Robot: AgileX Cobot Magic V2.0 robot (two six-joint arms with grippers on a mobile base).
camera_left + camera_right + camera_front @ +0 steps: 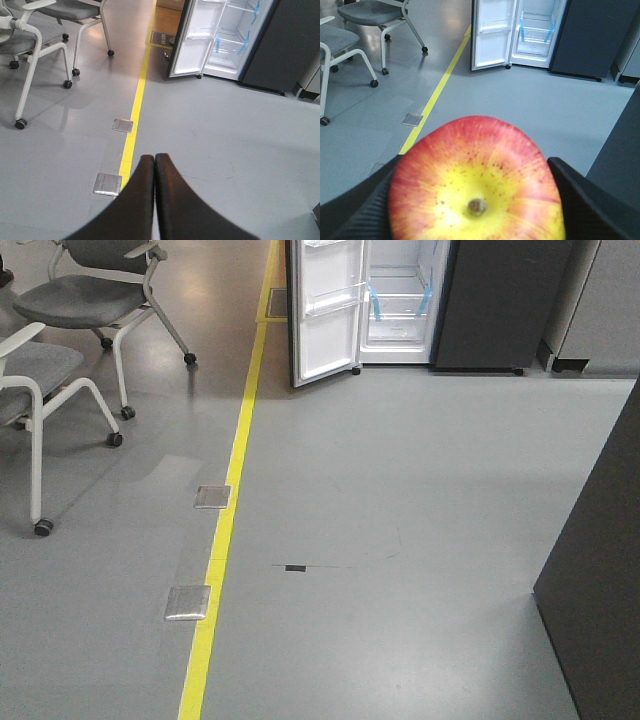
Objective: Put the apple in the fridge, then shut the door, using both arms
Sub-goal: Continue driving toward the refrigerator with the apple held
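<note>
The right gripper [475, 167] clamps the apple [476, 185] between both fingers, stem end facing backward. The left gripper [154, 160], pressed closed and empty, points over the floor [225, 140] toward the far fridge [400, 300], its door [325, 315] standing open.

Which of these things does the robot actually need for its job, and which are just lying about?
Needed: apple, right gripper holding it, fridge, open door, shut left gripper.
Lying about: office chairs, yellow floor line, metal floor plates.

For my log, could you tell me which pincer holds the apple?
The right pincer, clamped either side of the apple; the left pincer is shut on nothing.
</note>
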